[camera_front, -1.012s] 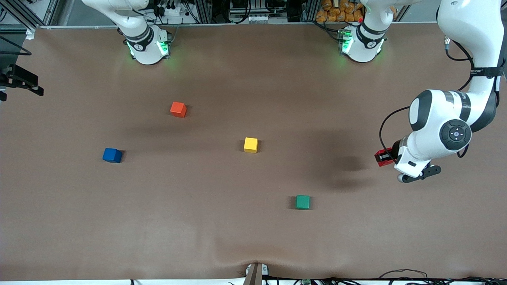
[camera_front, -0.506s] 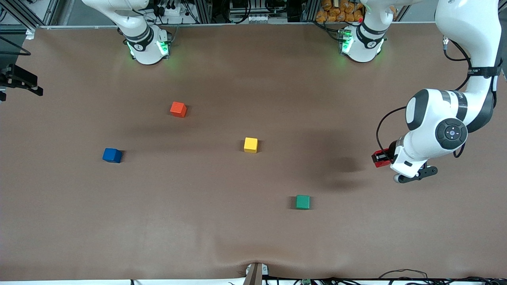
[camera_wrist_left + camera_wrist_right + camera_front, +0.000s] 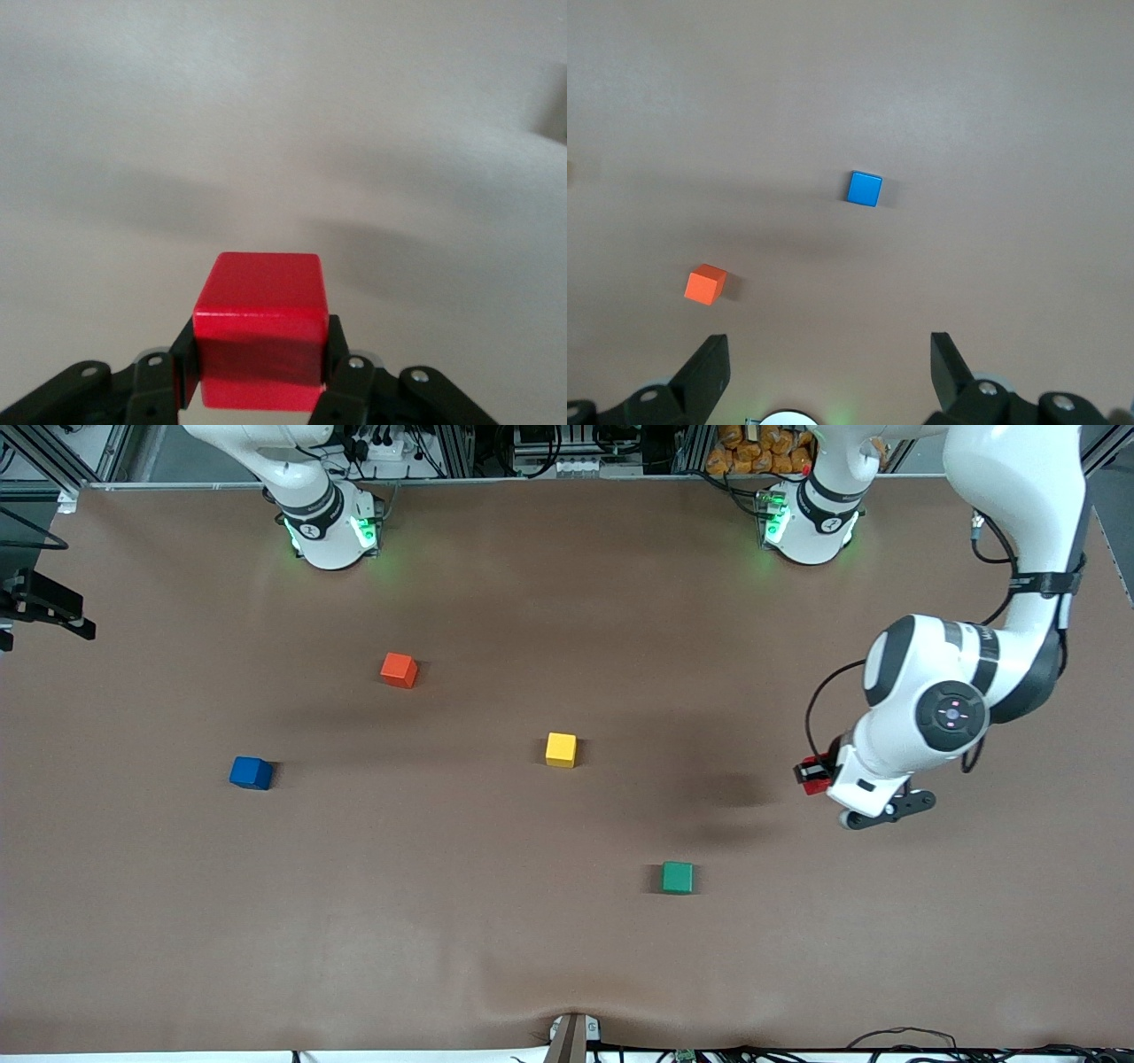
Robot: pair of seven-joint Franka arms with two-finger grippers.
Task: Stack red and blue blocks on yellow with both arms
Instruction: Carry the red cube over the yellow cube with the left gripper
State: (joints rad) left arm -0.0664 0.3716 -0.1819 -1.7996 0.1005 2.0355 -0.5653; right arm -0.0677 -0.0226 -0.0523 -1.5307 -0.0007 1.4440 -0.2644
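Note:
My left gripper point(image 3: 813, 773) hangs above the table toward the left arm's end, shut on the red block point(image 3: 808, 771). In the left wrist view the red block point(image 3: 259, 332) sits squeezed between both black fingers point(image 3: 184, 367), over bare table. The yellow cube point(image 3: 561, 749) rests on the table near the middle. The blue block point(image 3: 252, 772) lies toward the right arm's end; the right wrist view shows this blue block point(image 3: 864, 189) well below my right gripper point(image 3: 830, 372), which is open and holds nothing. The right arm's base and gripper show in the front view.
An orange-red cube point(image 3: 399, 670) lies farther from the front camera than the blue block; the right wrist view has that orange-red cube point(image 3: 705, 284) too. A green cube point(image 3: 678, 877) sits nearer the front camera than the yellow cube. My dark right gripper hangs high up at the table's edge.
The left arm has carried the red block sideways toward the table's middle, closer to the yellow cube. The cubes on the table have not moved.

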